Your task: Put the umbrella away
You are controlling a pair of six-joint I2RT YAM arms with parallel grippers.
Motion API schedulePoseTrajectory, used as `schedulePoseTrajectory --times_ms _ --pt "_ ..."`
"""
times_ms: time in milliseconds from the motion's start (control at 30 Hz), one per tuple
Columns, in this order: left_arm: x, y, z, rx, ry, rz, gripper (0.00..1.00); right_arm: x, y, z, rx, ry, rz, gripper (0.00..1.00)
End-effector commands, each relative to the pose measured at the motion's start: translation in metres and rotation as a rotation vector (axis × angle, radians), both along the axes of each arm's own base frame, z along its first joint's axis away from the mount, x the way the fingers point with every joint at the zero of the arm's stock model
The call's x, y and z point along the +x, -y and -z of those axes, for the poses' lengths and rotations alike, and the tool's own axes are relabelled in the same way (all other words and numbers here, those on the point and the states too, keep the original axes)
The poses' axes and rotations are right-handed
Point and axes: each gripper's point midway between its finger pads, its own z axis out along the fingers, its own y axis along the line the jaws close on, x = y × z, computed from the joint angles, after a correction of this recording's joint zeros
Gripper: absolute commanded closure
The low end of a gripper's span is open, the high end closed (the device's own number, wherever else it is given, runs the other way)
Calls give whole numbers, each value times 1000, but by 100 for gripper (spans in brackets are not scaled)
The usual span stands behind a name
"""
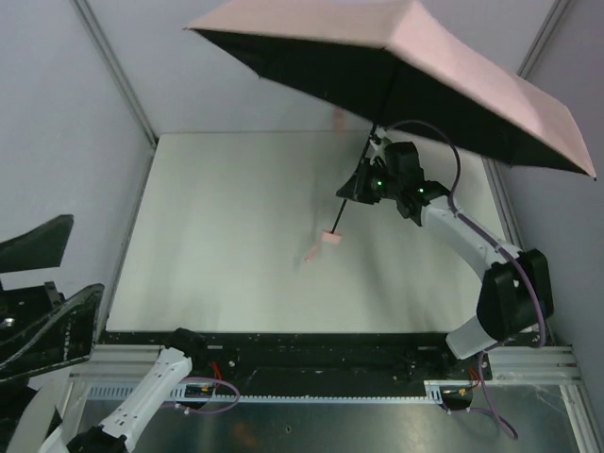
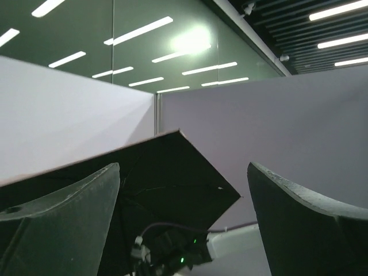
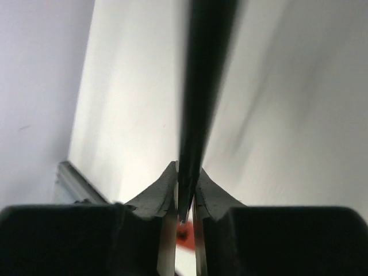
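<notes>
Right end effector [image 3: 185, 179]: closed on the slim black shaft [image 3: 198, 86] of the umbrella [image 1: 406, 57], one finger on each side and touching it.
Right end effector, overhead view [image 1: 366, 184]: raised above the far right part of the white bench [image 1: 217, 236], just under the canopy.
Left end effector [image 2: 184, 221]: wide open and holding nothing; its two dark fingers [image 2: 57, 218] stood far apart at the edges of its own view.
Left end effector, overhead view [image 1: 71, 264]: off the left edge of the bench, well apart from the umbrella.
Right wrist view only: showed the grip itself at close range. The shaft ran up out of the fingers as a blurred dark bar; a small reddish patch low between the fingers was too blurred to name.
Left wrist view only: showed the dark underside of the canopy [image 2: 167, 178] from below, with the right arm [image 2: 181, 259] and its green light beneath it.
Overhead view only: showed the pale pink top of the canopy [image 1: 472, 75] and the small pink handle [image 1: 332, 238].
Umbrella state: fully open, held in the air over the bench.
Long axis: the shaft [image 1: 351, 203] was tilted, canopy end up and to the far right, handle end down toward the middle of the bench.
Handle and bench: whether they touched could not be told.
</notes>
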Motion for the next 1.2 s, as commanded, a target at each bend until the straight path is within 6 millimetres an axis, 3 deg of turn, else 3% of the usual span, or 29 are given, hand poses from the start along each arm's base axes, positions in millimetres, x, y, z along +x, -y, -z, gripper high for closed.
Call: schedulePoseTrajectory --times_ms 0,100,167,300,400,500,633,767,967,1067,1167 --pt "11 8 32 31 -68 32 5 -42 6 -71 164 18 -6 100" --pt "52 18 75 34 -219 34 6 -69 6 -94 199 43 -52 100" --pt "92 32 121 39 -383 50 6 -81 12 -101 205 60 -49 100" --pt "158 75 211 119 -715 176 5 -97 17 -116 243 112 -58 100" --pt "184 115 263 199 -900 352 1 -109 7 -130 302 167 -139 100" --pt "185 154 280 241 -914 498 1 -121 -7 -138 342 205 -239 100" --pt "180 198 302 297 -950 551 1 -132 -19 -140 344 219 -268 100" --pt "188 221 340 347 -1027 503 1 -143 -29 -145 378 215 -277 100" --pt "175 249 370 424 -1073 543 18 -158 -34 -164 510 195 -254 100" --pt "172 254 379 435 -1098 542 33 -161 -31 -174 557 198 -219 100" --pt "169 257 377 409 -1108 534 70 -159 -27 -176 560 198 -185 100"
